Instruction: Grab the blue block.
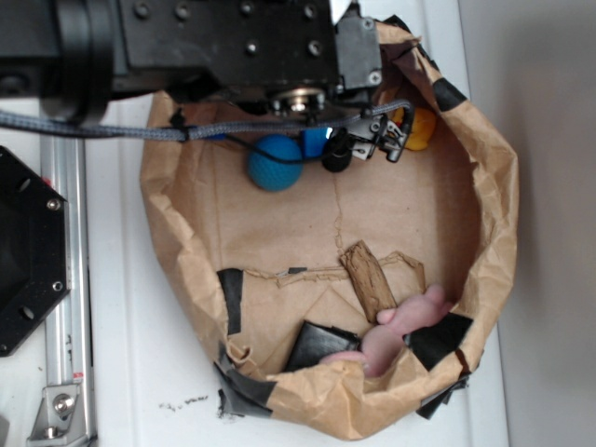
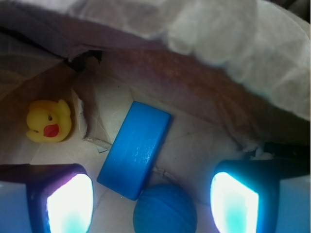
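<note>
Blue block (image 2: 134, 149) lies between the wide-open, empty hand (image 2: 150, 204).

Exterior view bright and even; wrist view dim inside the paper bag (image 2: 204, 82), glare blowing out the blurred claw (image 2: 151, 204) fingers (image 2: 69, 204)

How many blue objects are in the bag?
2. The blue block lies flat between the open gripper's fingers, and the blue ball touches its near end. Others may be hidden under the arm.
</note>
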Robot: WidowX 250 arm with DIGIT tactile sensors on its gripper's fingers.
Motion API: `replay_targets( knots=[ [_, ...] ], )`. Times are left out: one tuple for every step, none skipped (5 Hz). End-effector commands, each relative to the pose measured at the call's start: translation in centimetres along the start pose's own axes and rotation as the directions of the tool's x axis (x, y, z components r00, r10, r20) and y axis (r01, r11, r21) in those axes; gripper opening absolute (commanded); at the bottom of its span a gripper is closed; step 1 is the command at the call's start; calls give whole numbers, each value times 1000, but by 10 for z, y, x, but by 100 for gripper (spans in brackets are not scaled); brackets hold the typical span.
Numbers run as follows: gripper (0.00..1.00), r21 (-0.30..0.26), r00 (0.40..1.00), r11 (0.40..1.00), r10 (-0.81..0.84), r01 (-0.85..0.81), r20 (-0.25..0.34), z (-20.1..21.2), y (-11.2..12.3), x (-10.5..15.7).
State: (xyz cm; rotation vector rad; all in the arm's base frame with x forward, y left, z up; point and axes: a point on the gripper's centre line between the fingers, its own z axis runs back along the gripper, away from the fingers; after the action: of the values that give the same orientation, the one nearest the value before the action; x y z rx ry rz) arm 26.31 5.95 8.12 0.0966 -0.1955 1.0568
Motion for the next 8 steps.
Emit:
replay_targets(
  knots=[
    [100,-13,994,994,106,-105,41,-44,-1,18],
    [100,56,987,990,125,-131,97,-52,-4,5],
    [100,69,989,988,137,-141,52,-59,-1,1],
    [100,102,992,988,115,-120,47,-72,2,-4],
    [87,84,995,991,98,-99,21,-72,7,-9],
    [0,69,995,993,95,-96,25,-65,11,-12],
    [0,39,998,997,65,-65,12,-51,11,-8],
    [0,-49,999,998,-33,35,24,-17,4,0]
  ],
)
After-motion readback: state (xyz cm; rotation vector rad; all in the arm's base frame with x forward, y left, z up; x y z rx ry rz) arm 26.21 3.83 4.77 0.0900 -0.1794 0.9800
